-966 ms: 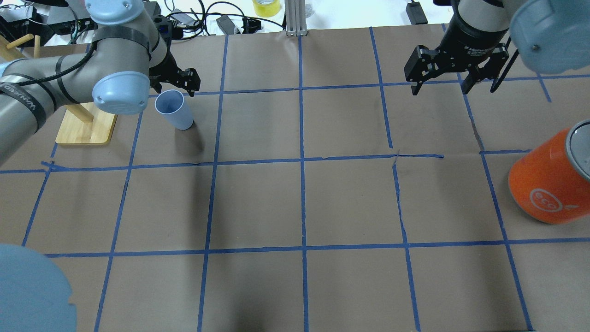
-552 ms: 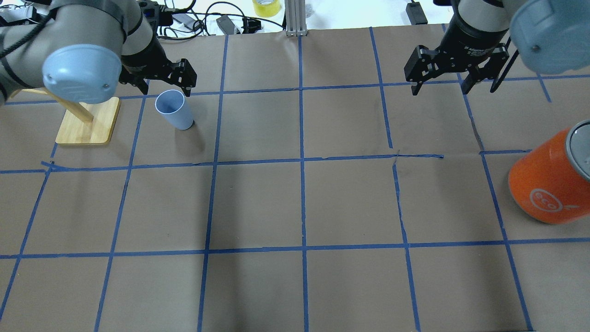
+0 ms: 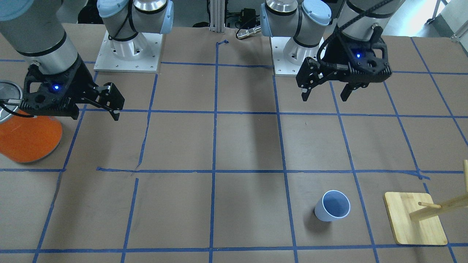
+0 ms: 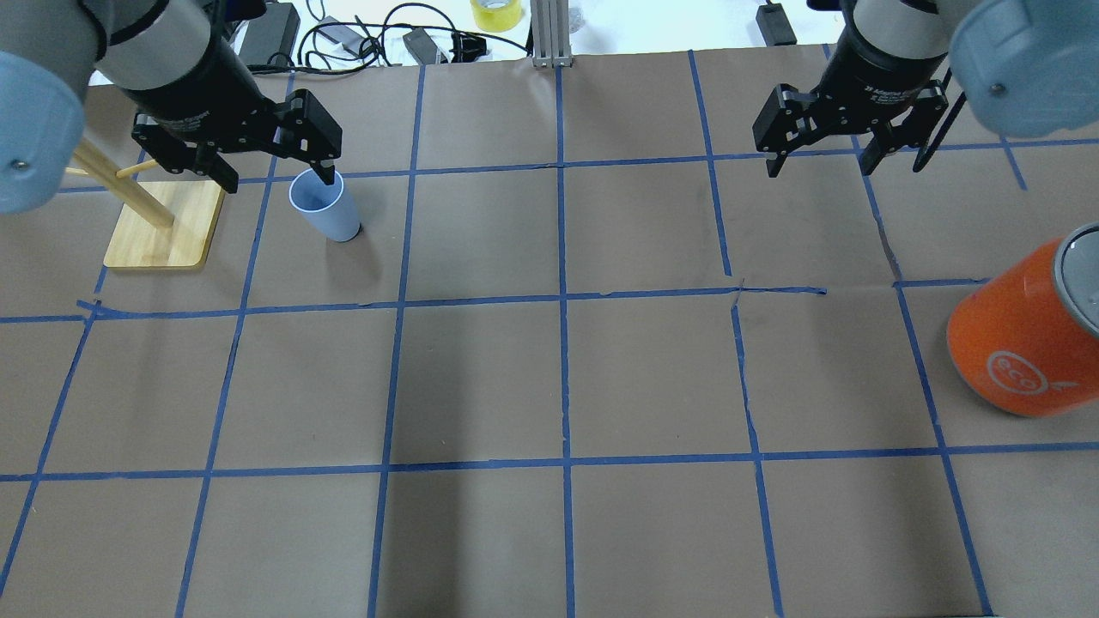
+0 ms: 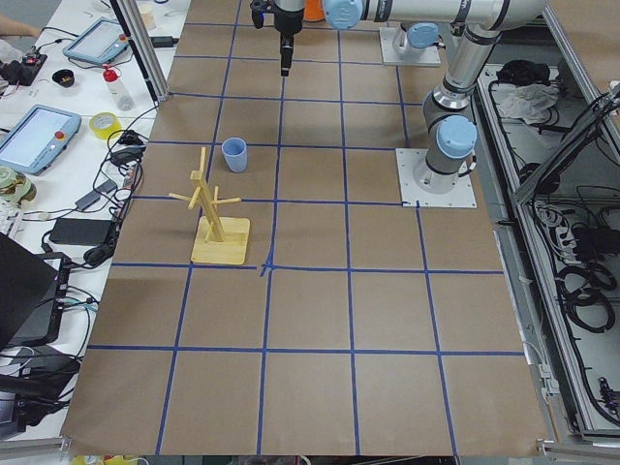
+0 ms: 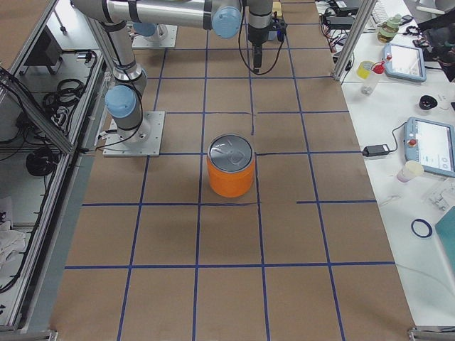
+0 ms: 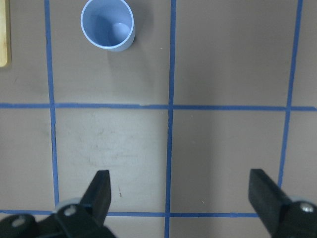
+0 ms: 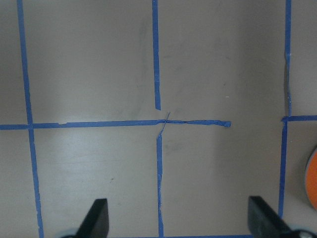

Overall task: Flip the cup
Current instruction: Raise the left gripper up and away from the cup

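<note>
The pale blue cup stands upright, mouth up, on the brown table paper at the far left; it also shows in the front view and the left wrist view. My left gripper is open and empty. It hangs high above the table, on the robot's side of the cup, not touching it. In the left wrist view both fingers frame bare paper short of the cup. My right gripper is open and empty, high over the far right, with only taped paper below it.
A wooden peg rack stands just left of the cup, also seen in the front view. A large orange can with a silver top stands at the right edge. Blue tape lines grid the paper. Cables and a tape roll lie beyond the far edge.
My left arm has swung back and up, carrying the open gripper left and away from the cup. The cup stands as before. The right arm has not moved.
</note>
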You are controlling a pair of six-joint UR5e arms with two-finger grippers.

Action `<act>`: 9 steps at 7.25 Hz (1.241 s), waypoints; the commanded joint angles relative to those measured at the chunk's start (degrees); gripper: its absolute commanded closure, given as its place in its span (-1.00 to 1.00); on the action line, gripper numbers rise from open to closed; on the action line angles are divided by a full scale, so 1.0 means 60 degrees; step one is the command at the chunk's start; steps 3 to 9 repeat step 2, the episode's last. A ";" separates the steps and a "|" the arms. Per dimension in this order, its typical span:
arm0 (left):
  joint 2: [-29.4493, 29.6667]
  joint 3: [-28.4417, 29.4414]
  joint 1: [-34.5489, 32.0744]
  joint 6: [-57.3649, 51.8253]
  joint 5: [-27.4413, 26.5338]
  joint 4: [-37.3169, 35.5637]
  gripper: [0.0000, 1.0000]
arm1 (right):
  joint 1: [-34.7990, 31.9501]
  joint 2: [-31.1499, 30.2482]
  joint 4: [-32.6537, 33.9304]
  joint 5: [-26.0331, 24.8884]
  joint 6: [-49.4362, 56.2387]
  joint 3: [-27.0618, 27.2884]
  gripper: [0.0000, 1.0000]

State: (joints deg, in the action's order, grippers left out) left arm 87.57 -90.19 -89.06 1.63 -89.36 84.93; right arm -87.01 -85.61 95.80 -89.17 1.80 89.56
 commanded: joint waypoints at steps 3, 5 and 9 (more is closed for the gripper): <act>-0.0385 -0.0086 0.0018 0.0037 0.0111 0.0084 -1.00 | 0.0000 0.0000 0.0000 -0.0036 0.0037 0.0000 -1.00; -0.0385 -0.0086 0.0018 0.0037 0.0111 0.0084 -1.00 | 0.0000 0.0000 0.0000 -0.0036 0.0037 0.0000 -1.00; -0.0385 -0.0086 0.0018 0.0037 0.0111 0.0084 -1.00 | 0.0000 0.0000 0.0000 -0.0036 0.0037 0.0000 -1.00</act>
